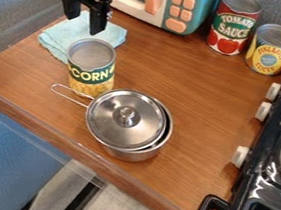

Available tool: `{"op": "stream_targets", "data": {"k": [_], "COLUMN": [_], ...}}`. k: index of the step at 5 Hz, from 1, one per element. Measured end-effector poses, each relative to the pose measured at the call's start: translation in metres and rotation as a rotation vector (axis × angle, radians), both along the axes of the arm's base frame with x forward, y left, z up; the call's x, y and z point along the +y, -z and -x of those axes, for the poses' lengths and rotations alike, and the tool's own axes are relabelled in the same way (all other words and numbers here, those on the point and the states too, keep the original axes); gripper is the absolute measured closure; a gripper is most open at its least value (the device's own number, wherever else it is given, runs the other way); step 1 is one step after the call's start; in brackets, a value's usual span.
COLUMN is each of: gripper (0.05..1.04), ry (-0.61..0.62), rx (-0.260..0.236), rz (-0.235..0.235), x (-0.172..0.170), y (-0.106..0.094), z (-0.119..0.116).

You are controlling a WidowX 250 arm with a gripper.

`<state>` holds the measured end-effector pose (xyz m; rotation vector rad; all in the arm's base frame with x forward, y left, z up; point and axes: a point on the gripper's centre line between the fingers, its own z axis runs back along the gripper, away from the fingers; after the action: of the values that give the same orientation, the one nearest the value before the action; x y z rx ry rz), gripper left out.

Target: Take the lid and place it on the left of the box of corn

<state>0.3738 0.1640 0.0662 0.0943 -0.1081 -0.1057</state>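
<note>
I see the lid (110, 121) sitting off-centre on the pot (131, 155), well apart from my pincer (83, 23), which hangs open and empty. The corn can (90, 74) stands between pot and pincer; the cloth (54, 38) lies nearer the pincer on the desk (216, 97).

Play kitchen, set up indoors

We read this as a toy kitchen. Evidence: a boxy teal, white and peach toy microwave (200, 15) with chunky buttons; a black, glossy toy stove (278, 187) with round pale knobs; a brown wood-grain counter (207, 88) bearing a round, shiny steel saucepan (128, 154) and cylindrical, paper-labelled metal food cans (234, 26). Wider room: we can't tell.
</note>
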Motion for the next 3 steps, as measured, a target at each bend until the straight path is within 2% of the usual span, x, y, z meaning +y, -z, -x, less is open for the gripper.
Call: {"op": "stream_targets", "data": {"k": [1, 2, 3], "gripper": [0.085, 0.085, 0.086], "ry": [-0.001, 0.010, 0.022], "rx": [0.028, 0.023, -0.002], "rz": [0.018, 0.053, 0.066], "x": [-0.002, -0.008, -0.015], "y": [0.012, 0.016, 0.010], "z": [0.002, 0.001, -0.008]}}
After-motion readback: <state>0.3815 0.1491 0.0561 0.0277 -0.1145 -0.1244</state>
